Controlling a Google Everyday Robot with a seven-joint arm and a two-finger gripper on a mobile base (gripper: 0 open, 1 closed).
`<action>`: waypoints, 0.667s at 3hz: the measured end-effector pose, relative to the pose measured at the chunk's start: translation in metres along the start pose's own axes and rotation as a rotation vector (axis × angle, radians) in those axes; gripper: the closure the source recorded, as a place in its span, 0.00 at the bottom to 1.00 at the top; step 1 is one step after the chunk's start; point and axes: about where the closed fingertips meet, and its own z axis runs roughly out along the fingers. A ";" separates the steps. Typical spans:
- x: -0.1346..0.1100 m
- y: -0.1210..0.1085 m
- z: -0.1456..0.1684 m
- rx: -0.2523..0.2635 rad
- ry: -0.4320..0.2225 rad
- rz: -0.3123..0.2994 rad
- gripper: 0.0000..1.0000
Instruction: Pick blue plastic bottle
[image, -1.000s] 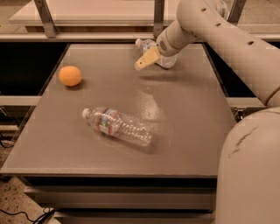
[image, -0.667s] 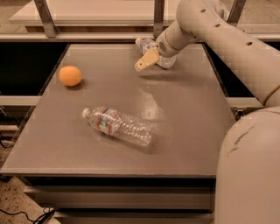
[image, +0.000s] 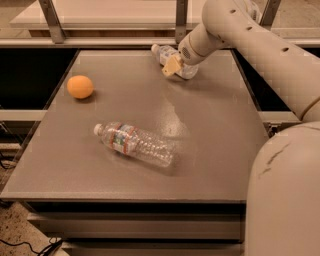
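The blue plastic bottle (image: 163, 53) lies on its side at the back edge of the grey table (image: 220, 120), with its white cap pointing left. It is short and clear with a pale label. My gripper (image: 175, 63) is down on the bottle's right half and covers part of its body. The arm reaches in from the upper right. The bottle still rests on the table.
A longer clear ribbed bottle (image: 135, 144) with a red-and-blue label lies at the table's middle front. An orange (image: 80, 86) sits at the left. A metal rail with posts (image: 182, 20) runs behind the table. My base (image: 285, 195) fills the lower right.
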 end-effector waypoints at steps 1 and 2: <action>-0.003 0.000 -0.003 0.000 0.000 0.000 0.69; -0.005 0.003 -0.006 -0.009 -0.007 -0.020 0.92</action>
